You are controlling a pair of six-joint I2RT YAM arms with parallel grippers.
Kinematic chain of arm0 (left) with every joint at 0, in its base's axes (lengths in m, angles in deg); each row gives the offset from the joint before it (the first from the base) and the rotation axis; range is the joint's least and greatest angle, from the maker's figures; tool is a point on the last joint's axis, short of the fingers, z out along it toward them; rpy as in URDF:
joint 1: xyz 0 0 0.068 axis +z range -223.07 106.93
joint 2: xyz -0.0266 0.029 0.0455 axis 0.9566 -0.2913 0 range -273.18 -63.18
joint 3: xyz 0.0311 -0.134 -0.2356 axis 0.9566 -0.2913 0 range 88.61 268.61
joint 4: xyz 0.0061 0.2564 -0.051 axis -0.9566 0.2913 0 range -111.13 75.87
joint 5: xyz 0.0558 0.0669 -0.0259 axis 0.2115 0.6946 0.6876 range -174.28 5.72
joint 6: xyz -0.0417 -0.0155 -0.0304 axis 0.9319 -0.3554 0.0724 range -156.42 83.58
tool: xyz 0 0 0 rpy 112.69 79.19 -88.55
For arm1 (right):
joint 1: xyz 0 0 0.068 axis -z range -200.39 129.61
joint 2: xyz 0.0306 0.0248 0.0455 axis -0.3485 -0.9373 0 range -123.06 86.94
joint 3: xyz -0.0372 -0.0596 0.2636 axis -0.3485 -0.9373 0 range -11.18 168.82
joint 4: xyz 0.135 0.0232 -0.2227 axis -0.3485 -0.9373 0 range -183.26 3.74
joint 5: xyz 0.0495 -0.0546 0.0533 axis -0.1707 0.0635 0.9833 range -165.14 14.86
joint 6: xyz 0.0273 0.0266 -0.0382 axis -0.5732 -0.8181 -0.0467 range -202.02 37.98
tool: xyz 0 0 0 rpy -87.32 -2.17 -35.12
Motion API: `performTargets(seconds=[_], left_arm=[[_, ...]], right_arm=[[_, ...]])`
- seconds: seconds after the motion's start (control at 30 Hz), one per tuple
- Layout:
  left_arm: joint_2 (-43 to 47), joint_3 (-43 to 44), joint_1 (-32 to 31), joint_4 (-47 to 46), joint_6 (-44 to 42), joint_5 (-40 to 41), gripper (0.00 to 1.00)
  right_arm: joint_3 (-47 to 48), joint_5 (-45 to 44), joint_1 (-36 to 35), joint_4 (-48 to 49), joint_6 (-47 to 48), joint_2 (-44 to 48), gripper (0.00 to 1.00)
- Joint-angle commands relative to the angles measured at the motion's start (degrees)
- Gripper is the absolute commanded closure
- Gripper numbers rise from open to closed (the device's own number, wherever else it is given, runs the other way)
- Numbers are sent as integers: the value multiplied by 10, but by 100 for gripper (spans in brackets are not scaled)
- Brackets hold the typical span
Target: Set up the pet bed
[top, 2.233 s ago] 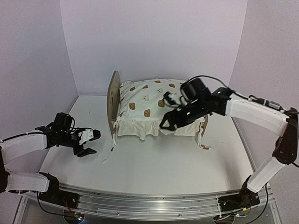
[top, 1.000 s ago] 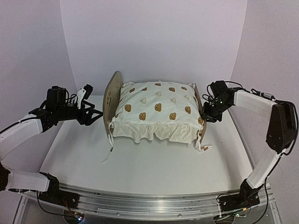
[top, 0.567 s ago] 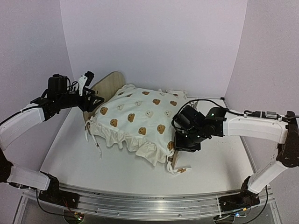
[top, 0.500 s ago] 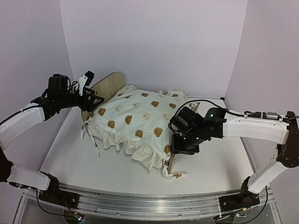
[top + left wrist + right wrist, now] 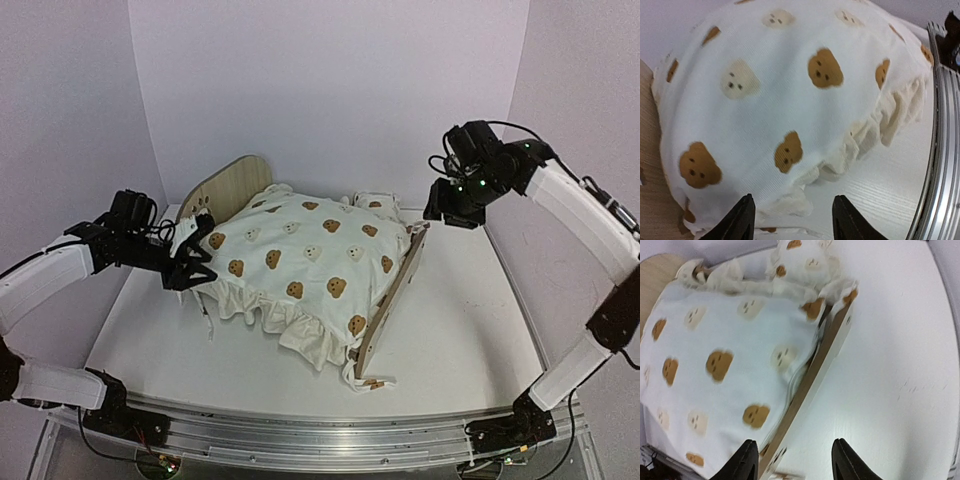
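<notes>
the small light-wood pet bed (image 5: 392, 292) sits at a slant on the white table (image 5: 480, 330). its rounded far end board (image 5: 228, 183) is toward the back left, and its other end board (image 5: 816, 382) points to the near right. the cream bear-print duvet (image 5: 300, 255) lies puffed over the frame, with its frilled edge spilling over the near side onto the table. the matching bear-print pillow (image 5: 372, 205) is at the back of the bed, partly behind the duvet. cream tie strings (image 5: 365, 381) trail on the table at the foot of the nearer end board.

my left tool (image 5: 190, 262) is in the air above the duvet's left corner. on the left wrist camera its fingers (image 5: 744, 216) stand apart and nothing is pinched between them. i cannot tell if a tip brushes the cloth. the silver metal rail (image 5: 940, 150) runs down that view's right edge.

my right tool (image 5: 447, 212) hangs in the air at the back right, well apart from the bed. its fingers (image 5: 747, 460) are spread and hold nothing.
</notes>
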State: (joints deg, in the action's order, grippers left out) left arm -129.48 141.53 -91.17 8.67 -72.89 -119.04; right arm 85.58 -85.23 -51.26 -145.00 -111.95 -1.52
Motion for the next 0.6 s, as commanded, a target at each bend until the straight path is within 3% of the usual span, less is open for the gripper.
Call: performTargets(seconds=[0.0,0.17,0.3,0.43,0.57], left_arm=[[14,-60,-6,65,-139,48,52],[11,-119,-9,-14,-177,109,52],[-23,-133,-10,-105,-162,142,52],[-72,-134,-10,-213,-140,175,53],[-125,-117,-10,-273,-143,181,54]], right_arm=[[136,1,61,-12,159,-158,52],[290,39,108,2,209,-306,53],[335,111,110,13,223,-378,53],[297,167,110,18,218,-389,55],[205,201,111,36,227,-341,55]])
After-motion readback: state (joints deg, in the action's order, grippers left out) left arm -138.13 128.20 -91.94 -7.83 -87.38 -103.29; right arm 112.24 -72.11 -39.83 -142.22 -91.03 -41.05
